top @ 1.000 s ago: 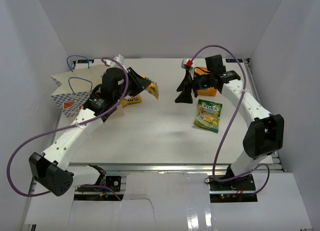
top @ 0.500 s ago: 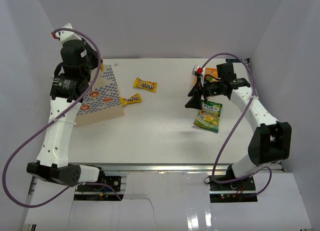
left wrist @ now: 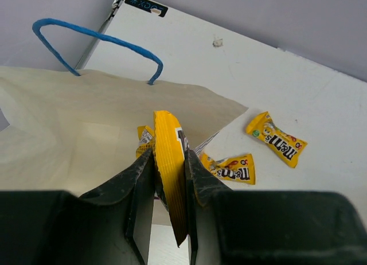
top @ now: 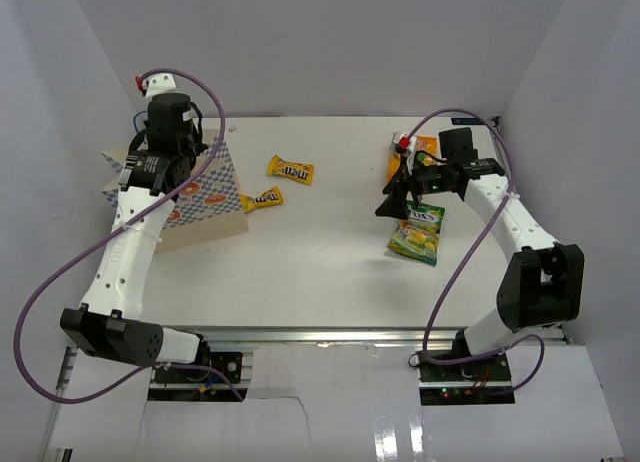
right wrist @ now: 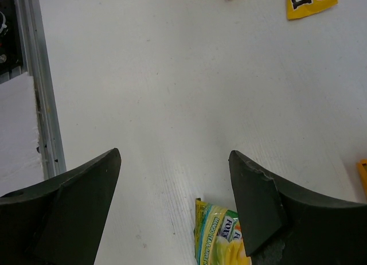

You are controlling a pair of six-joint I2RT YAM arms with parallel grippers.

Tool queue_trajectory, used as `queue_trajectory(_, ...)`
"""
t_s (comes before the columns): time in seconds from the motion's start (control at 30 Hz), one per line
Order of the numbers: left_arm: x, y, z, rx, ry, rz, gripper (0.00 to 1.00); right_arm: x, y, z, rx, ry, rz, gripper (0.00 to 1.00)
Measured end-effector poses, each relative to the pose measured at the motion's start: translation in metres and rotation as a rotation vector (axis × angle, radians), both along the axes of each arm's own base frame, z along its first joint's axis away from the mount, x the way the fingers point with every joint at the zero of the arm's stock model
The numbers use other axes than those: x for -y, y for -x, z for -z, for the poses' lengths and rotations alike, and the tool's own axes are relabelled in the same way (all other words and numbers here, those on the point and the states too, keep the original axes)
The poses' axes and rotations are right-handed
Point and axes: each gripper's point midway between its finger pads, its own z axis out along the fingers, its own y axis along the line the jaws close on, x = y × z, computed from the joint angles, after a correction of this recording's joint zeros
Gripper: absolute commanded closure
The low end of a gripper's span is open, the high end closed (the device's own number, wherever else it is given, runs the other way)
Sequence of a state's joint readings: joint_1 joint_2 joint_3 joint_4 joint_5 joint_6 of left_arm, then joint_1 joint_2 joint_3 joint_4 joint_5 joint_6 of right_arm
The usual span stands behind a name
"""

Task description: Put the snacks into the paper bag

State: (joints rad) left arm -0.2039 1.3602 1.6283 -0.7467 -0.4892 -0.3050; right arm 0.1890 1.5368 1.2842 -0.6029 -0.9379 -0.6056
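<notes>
Candy packet (left wrist: 166, 133) pinched by left gripper (left wrist: 169, 164) over paper bag (left wrist: 69, 133), right gripper (right wrist: 175, 156) spread, seemingly above green-yellow pouch (right wrist: 221, 242).

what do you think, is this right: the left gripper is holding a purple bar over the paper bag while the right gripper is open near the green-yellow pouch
Not quite. The left gripper is shut on a yellow candy packet, not a purple bar, as the left wrist view shows. The rest stands: it is over the paper bag, and the right gripper is open near the green-yellow pouch.
</notes>
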Motion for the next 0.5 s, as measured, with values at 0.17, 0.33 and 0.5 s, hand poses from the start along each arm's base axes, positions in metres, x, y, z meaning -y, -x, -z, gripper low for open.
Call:
queue_trajectory(0.17,0.000,0.001,0.009,-0.028,-0.016,0.013,0.25,-0.005,0.001,0.005,-0.012,0.003,-0.015,0.18)
queue_trajectory(0.33,0.020,0.001,-0.002,-0.007,0.018,0.138,0.10,-0.023,0.004,0.015,-0.002,0.018,-0.105,0.16)
queue_trajectory(0.5,0.057,0.013,-0.033,0.083,0.071,0.376,0.07,-0.043,0.020,0.019,0.204,0.028,-0.330,0.08)
